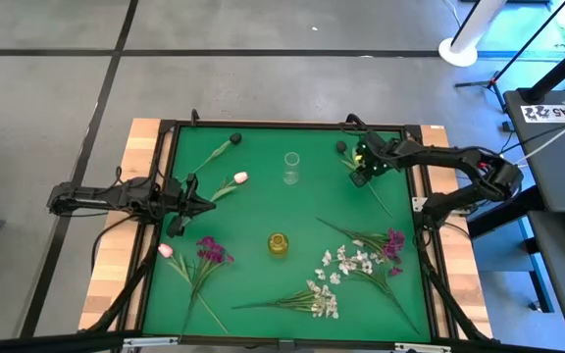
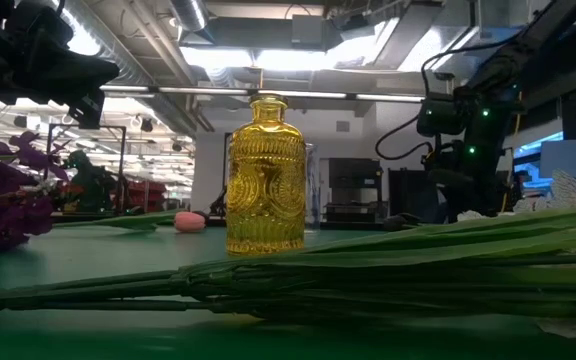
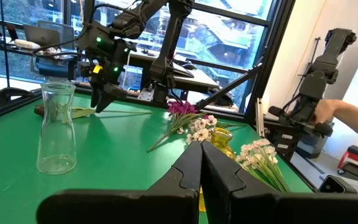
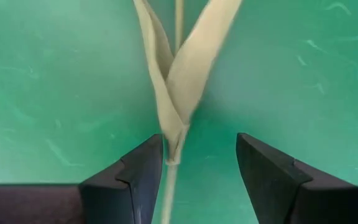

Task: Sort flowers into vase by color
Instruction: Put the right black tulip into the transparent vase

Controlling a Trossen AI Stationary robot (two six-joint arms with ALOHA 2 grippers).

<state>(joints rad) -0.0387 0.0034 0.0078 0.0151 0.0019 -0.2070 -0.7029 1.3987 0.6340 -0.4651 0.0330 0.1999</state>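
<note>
High view showed the green table (image 1: pixel 263 137) strewn with flowers: white sprays (image 1: pixel 346 263) and magenta clusters (image 1: pixel 212 250) toward the near edge, a pink tulip (image 1: pixel 239 177) by the left arm, and dark buds at the far side. A clear glass vase (image 1: pixel 291 168) stood mid-table, with a yellow bottle vase (image 1: pixel 278 243) nearer the front.

Standing there, I watched the right gripper (image 4: pixel 199 163) hover low over the stem (image 4: pixel 178 87) of the dark-bud flower (image 1: pixel 342 148) at the far right, its fingers spread apart, the stem and its pale leaves lying between them but nearer one finger than the other. It had not yet closed.

The left gripper (image 3: pixel 201 163) sat above the table beside the pink tulip, its fingers pressed together on nothing.

To do this pick well, I judged the right claw should shift sideways until the stem sat midway, drop until the fingertips nearly met the cloth, then close on the bare stem below the leaf fork, so the leaves would not slip the grip.
</note>
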